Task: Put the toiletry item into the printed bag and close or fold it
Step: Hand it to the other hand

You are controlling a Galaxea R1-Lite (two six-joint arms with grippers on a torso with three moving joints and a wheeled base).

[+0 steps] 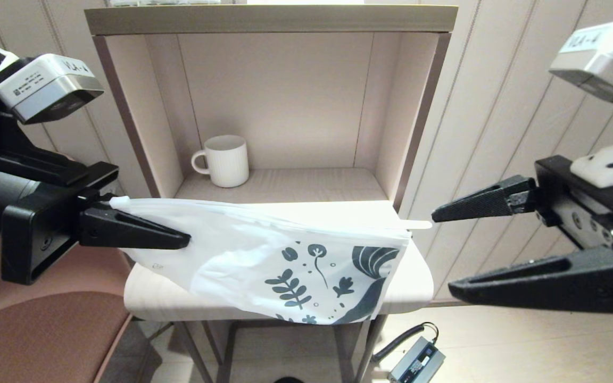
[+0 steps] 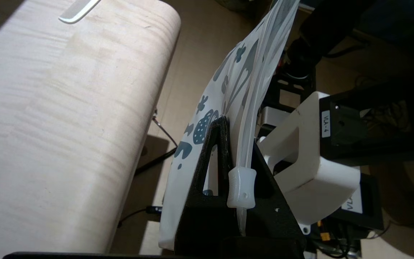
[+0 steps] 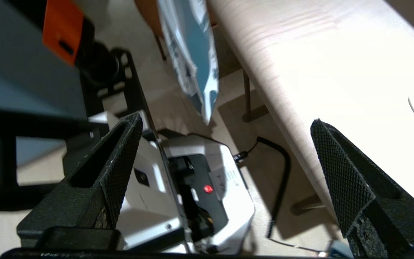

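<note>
Surroundings: one white ribbed mug (image 1: 225, 160) stands in the open shelf cubby (image 1: 285, 106) at upper centre; a grey box with a cable (image 1: 417, 361) lies on the floor at lower right.
Obstruction: the printed bag (image 1: 285, 266) hangs across mid-frame in front of the small table (image 1: 415, 276), hiding most of its top.
Left gripper (image 1: 187, 242): at mid-left, clamped tight on the bag's top edge beside the slider (image 2: 242, 189).
Right gripper (image 1: 442, 252): at right, fingers spread wide, empty, apart from the bag.
Comb (image 1: 413, 224): one, lying on the table; its tip shows past the bag's right corner.
Count: one bag, one comb, one mug, two grippers.
</note>
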